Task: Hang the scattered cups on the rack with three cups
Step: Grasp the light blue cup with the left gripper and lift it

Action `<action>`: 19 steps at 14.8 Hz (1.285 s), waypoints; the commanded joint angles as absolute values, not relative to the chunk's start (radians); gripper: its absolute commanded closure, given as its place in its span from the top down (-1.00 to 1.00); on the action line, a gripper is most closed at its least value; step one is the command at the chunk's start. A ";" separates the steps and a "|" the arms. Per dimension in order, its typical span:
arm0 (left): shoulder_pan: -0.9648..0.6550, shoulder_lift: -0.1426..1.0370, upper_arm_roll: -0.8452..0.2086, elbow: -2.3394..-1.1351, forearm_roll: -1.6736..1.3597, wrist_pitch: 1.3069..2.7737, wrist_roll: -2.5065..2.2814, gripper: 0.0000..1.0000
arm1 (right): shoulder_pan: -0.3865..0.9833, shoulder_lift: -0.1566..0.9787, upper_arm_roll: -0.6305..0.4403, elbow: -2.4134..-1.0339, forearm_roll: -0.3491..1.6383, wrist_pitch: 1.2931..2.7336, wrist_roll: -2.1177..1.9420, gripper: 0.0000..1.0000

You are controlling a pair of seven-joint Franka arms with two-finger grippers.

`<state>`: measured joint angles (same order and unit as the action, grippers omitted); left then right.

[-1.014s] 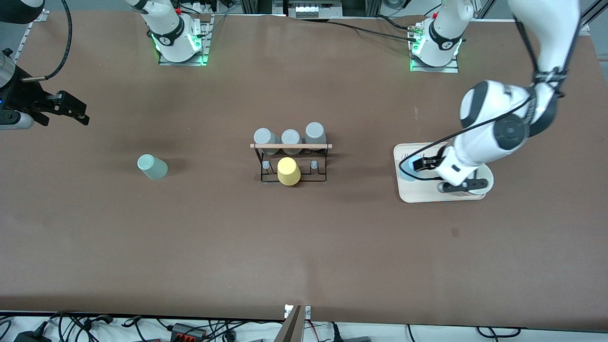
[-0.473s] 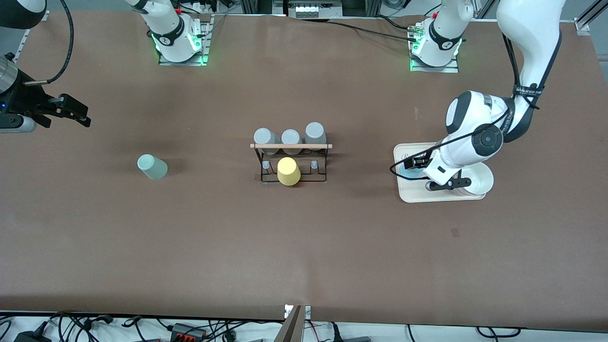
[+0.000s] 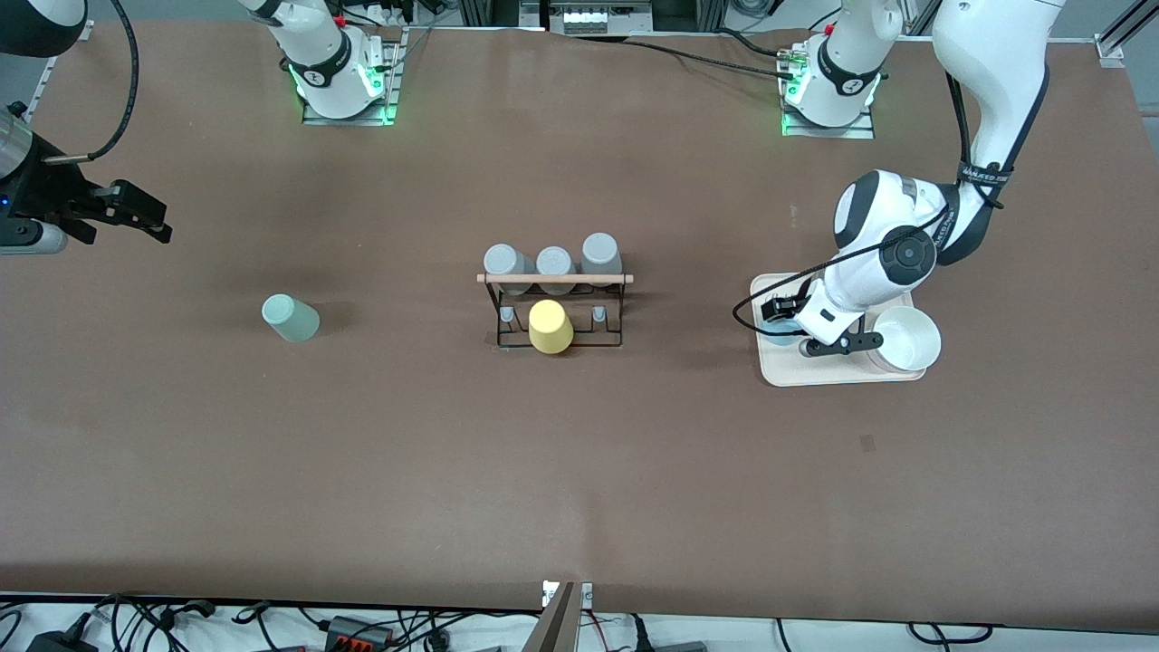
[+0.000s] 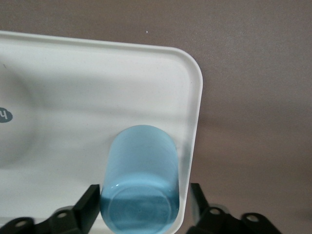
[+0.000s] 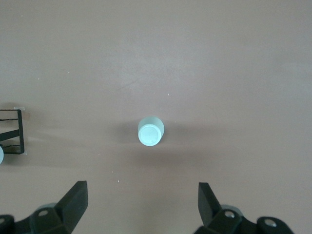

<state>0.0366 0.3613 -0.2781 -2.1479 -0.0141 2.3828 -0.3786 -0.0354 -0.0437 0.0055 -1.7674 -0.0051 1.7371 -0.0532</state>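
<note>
Front: left hand low over the beige tray at the left arm's end of the table; right hand waits high, toward the right arm's end.
Left wrist: light blue plastic tumbler, upside down in the tray corner, sits between the fingers; contact unclear.
Right wrist: hand open, pale mint green plastic tumbler on the table below.

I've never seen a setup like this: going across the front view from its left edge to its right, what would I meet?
Right claw → mint cup → rack with the yellow cup → tray → white bowl.
</note>
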 commanded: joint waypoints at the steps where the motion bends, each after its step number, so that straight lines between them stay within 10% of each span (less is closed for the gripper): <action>1: 0.034 0.344 -0.275 -2.160 0.024 2.368 -0.385 0.28 | -0.051 -0.041 0.017 -1.761 -0.002 1.736 -0.058 1.00; 6: 0.034 0.337 -0.273 -2.114 0.023 2.346 -0.396 -0.20 | -0.049 -0.041 0.017 -1.759 -0.003 1.738 -0.058 1.00; 19: -0.193 0.437 -0.287 -1.587 -0.060 1.967 -0.926 -0.19 | -0.048 -0.044 0.017 -1.759 -0.002 1.723 -0.072 1.00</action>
<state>-0.1449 0.3679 -0.2923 -1.7215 -0.0227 2.0475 -0.8546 -0.0355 -0.0436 0.0074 -1.7672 -0.0051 1.7357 -0.0533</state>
